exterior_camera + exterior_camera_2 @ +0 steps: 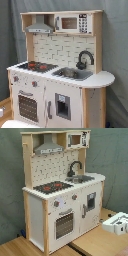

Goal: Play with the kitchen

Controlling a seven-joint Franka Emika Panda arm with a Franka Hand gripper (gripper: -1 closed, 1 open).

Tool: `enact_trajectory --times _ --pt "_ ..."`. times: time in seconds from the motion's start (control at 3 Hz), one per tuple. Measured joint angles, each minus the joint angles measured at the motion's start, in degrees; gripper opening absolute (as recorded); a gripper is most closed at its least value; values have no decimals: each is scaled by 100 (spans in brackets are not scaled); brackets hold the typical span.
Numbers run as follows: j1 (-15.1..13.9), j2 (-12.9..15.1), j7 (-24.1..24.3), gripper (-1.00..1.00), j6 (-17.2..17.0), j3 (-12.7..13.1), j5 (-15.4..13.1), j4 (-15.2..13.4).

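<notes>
Kitchen [62, 188] fills centre frame in the second exterior view; arm's claw [117, 223] sits lower right, oven door faces it. Claw opening: fully open.

In both exterior views the kitchen [57, 75] [62, 193] stands on a wooden tabletop before a curtain [116, 45]. On its counter, the hob [36, 65] lies at one end, the sink [74, 73] beside it, the faucet [84, 59] behind the sink. The hood [40, 25] hangs above the hob; the oven door [28, 107] sits below.

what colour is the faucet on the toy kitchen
Black. The faucet arches over the sink, clearest in the first exterior view.
</notes>
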Motion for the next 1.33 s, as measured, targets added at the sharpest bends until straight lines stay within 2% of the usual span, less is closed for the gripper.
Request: enact_trajectory --times 0.33,0.67,1.0,1.33 --pt "-523 22 -47 100 114 -256 48 -5" --pt "-913 37 -61 100 523 -414 49 1" --pt "-1253 72 -263 100 876 -749 49 20" --pt "-1503 114 -289 100 1141 -1213 56 63"
